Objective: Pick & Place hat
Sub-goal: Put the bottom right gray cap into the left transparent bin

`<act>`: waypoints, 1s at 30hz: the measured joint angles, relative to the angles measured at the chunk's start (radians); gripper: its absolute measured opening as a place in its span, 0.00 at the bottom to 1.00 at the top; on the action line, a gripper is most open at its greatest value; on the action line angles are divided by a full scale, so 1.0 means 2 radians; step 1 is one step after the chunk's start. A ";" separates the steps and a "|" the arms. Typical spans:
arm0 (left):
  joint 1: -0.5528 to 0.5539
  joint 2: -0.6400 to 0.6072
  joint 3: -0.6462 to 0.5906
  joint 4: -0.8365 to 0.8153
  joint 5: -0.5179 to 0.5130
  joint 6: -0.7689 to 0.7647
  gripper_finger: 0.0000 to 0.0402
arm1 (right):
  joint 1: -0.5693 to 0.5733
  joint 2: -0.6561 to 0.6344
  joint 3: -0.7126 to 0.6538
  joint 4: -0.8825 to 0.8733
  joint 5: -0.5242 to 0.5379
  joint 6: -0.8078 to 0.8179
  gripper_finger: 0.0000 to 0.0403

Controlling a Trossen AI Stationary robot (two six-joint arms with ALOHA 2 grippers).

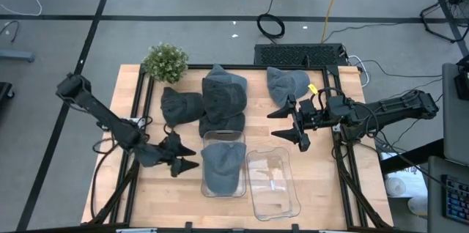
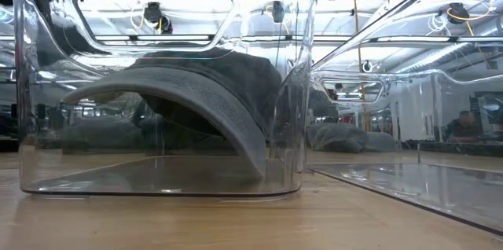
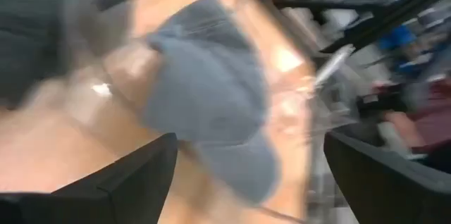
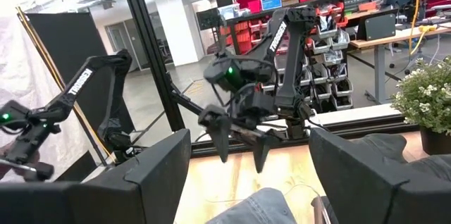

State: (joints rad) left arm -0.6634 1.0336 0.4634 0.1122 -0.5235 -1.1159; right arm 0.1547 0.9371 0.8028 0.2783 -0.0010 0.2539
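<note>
On the pale wooden tabletop (image 1: 154,189), framed by black rails, a soft grey cloth hat (image 1: 222,167) lies inside a clear rigid plastic bin (image 1: 207,187) near the six o'clock edge; in the low view the hat (image 2: 208,97) rests on the bin's floor with its curved brim arching down against the rounded transparent wall (image 2: 302,85). Just beside it, toward three o'clock, sits a second clear bin (image 1: 272,182), larger, with only faint reflections showing inside. Toward twelve o'clock from the bins, more grey hats lie in a loose cluster: one at nine o'clock of the group (image 1: 180,105), a stack in the middle (image 1: 224,94), and one toward two o'clock (image 1: 286,83). A small bushy green plant (image 1: 165,61) stands at the tabletop's ten o'clock corner. The left end effector (image 1: 185,156) hovers just beside the hat's bin at its nine o'clock side, its dark fingers (image 3: 134,175) spread wide and holding nothing, the hat in the bin visible beyond them. The right end effector (image 1: 293,124) hangs at about two o'clock of the bins, near the outer hat, with fingers (image 4: 155,168) likewise spread apart and empty.
</note>
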 joint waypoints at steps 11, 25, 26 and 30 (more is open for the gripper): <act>-0.002 0.085 0.098 0.068 0.043 0.269 0.62 | 0.000 0.000 0.000 0.000 0.000 -0.002 0.69; 0.029 0.280 0.356 -0.195 0.105 0.371 0.20 | 0.000 0.000 0.000 -0.003 0.000 -0.002 0.69; 0.036 0.292 0.365 -0.215 0.109 0.369 0.14 | 0.000 0.000 0.000 -0.003 0.000 -0.001 0.69; 0.067 0.331 0.378 -0.263 0.128 0.360 0.03 | 0.000 0.000 0.000 -0.009 0.000 -0.002 0.69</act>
State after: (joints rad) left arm -0.5297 1.6965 1.2194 -0.4131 -0.2682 -0.3960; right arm 0.1547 0.9371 0.8028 0.2603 -0.0010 0.2501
